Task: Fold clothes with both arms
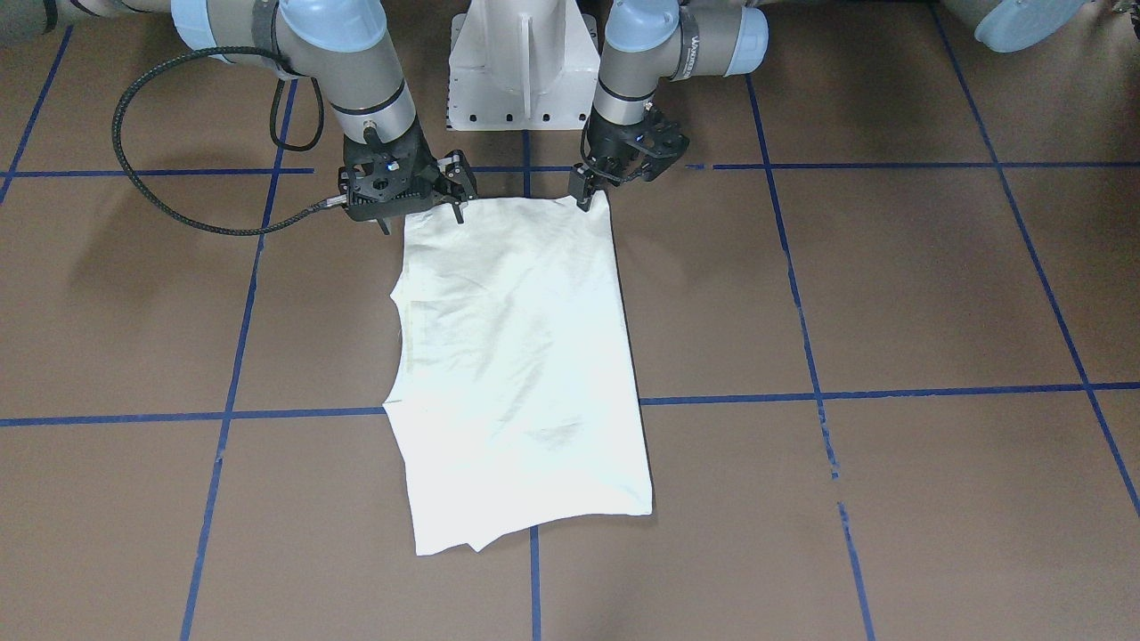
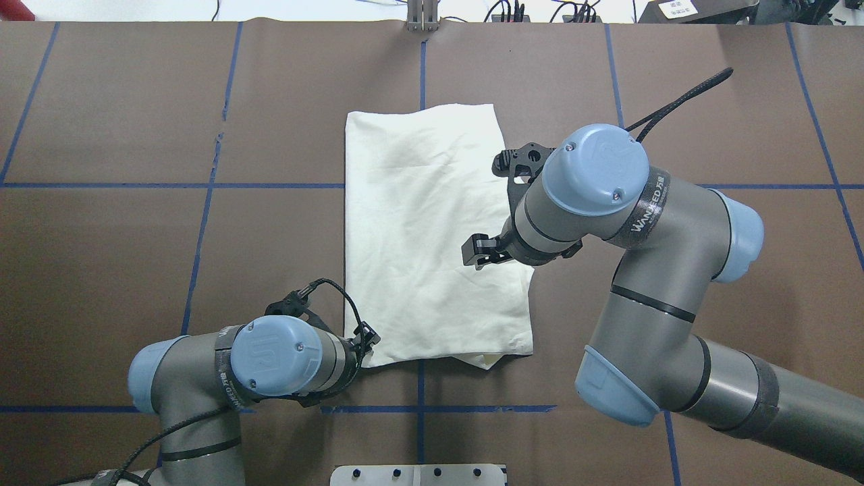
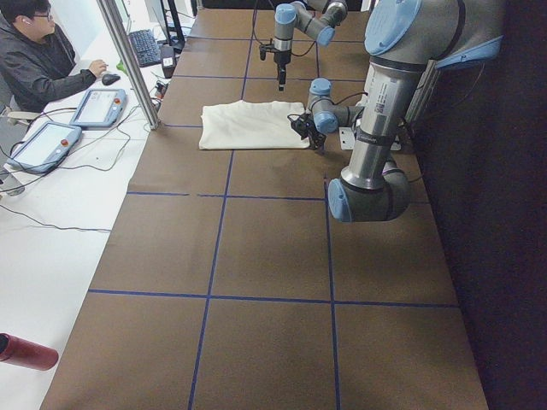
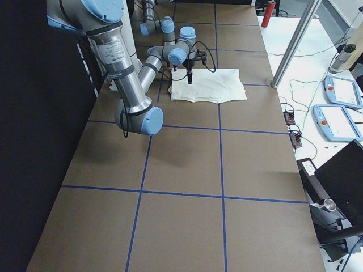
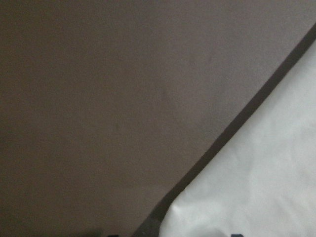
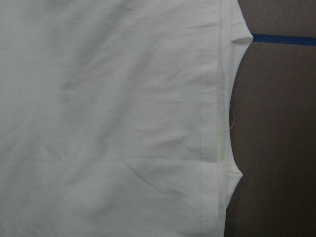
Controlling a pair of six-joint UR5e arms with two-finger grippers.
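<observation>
The cream shirt lies folded into a long rectangle on the brown table, plain pale side up; the print is hidden. It also shows in the overhead view. My left gripper is low at the shirt's corner nearest the robot, also seen from overhead. The left wrist view shows that corner flat, with finger tips wide apart at the bottom edge, so the gripper looks open. My right gripper hovers open and empty above the shirt's other near-robot side. The right wrist view shows cloth with a seamed edge, and the table with a blue tape line beside it.
The white pedestal base stands just behind the shirt. Blue tape lines cross the table. An operator sits beyond the far edge with control tablets and a metal post. A red bottle lies there.
</observation>
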